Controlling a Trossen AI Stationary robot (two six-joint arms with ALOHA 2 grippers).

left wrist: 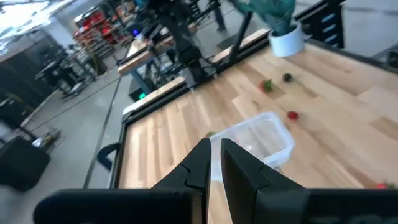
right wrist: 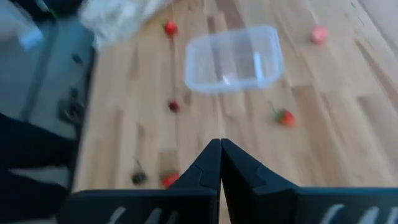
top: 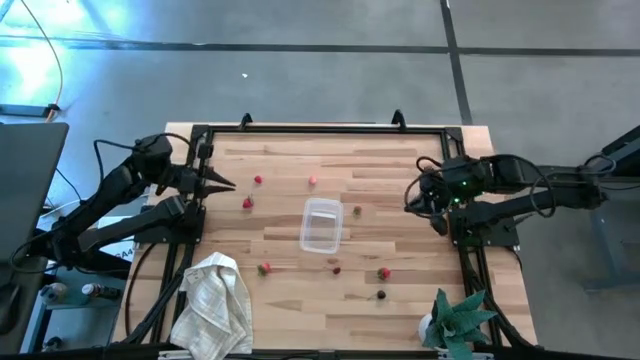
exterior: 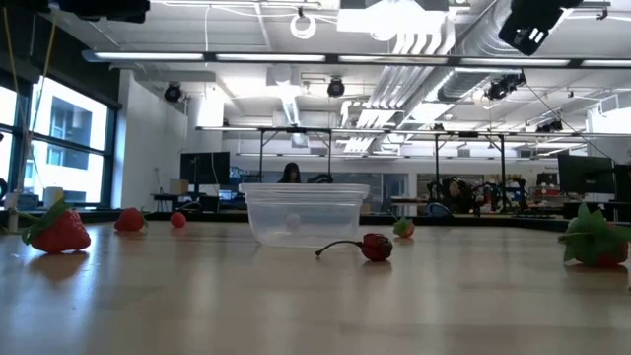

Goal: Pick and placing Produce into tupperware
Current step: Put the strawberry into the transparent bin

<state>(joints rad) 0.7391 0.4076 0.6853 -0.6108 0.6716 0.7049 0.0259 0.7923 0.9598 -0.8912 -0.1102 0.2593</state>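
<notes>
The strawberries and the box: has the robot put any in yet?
None yet. The tupperware looks empty, and the produce lies scattered on the table around it. Neither gripper holds anything: the left gripper and right gripper are shut at the table's sides. All the picking is left.

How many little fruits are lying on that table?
8. Towel side: red, dark red, red, dark. Opposite side: red, pink, red, green. Some may hide behind the container.

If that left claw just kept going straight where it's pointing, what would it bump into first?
Probably the clear tupperware: the shut left gripper aims across the table toward it. It sits above the wood, so it might pass over; depth is unclear.
</notes>
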